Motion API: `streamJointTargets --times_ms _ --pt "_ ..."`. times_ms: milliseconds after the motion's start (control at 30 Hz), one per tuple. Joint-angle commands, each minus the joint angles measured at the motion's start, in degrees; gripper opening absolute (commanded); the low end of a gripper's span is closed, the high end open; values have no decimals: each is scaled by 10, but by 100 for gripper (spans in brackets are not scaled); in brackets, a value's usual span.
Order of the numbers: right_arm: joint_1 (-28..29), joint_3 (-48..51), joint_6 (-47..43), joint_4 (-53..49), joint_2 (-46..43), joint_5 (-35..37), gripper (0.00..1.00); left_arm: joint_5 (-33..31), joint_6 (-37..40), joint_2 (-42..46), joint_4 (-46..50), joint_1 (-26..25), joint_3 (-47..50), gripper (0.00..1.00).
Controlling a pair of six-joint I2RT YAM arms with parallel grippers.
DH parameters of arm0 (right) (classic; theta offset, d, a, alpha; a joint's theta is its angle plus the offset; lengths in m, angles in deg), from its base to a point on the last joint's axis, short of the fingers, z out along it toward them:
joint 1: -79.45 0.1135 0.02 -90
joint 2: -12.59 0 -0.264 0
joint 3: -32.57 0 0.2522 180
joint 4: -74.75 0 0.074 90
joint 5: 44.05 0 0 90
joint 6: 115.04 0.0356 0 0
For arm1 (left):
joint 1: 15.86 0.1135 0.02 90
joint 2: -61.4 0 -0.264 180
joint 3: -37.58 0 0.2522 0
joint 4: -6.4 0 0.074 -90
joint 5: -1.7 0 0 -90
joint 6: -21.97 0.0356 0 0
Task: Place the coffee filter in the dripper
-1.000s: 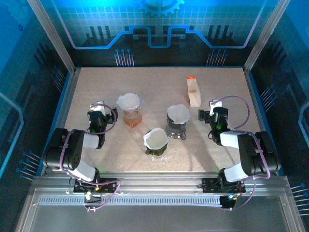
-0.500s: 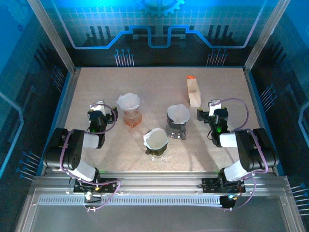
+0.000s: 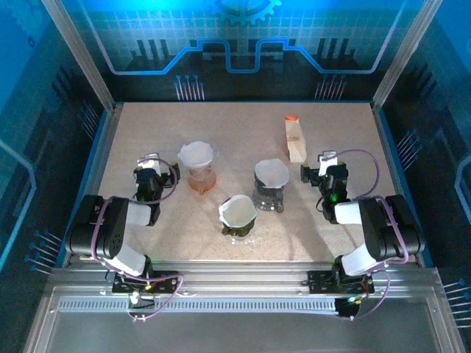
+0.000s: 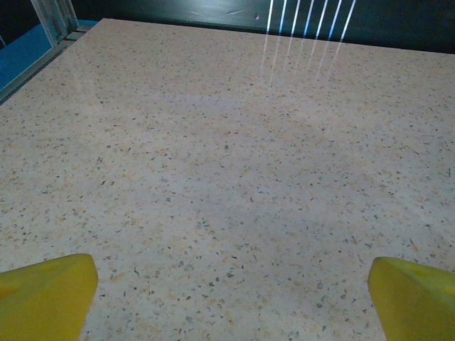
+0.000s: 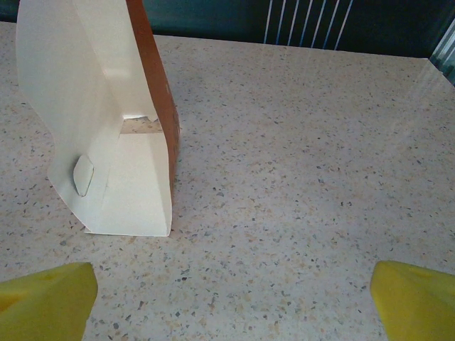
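Overhead, three drippers [image 3: 238, 215]; right wrist, carton [image 5: 106, 128]

Speckled stone-look tabletop [image 4: 227, 177], faint sheen (light streaks reflect), matt cardboard carton [image 5: 106, 106], 3 thin paper filters [image 3: 271, 173]

No readable text, label, brand or number shows on anything.

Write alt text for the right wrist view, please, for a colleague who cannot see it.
A white and brown paper box stands upright on the speckled table, ahead and left of the right gripper. Its yellow fingertips sit wide apart at the bottom corners, nothing between them.
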Motion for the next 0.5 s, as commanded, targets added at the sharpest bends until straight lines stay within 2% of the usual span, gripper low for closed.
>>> streamJointTargets --times_ms 0,467 --pt "-6 1 -3 32 3 11 100 8 10 -3 -18 -4 -11 99" --pt "-1 0 -5 31 4 18 100 8 10 -4 -17 -4 -11 99"
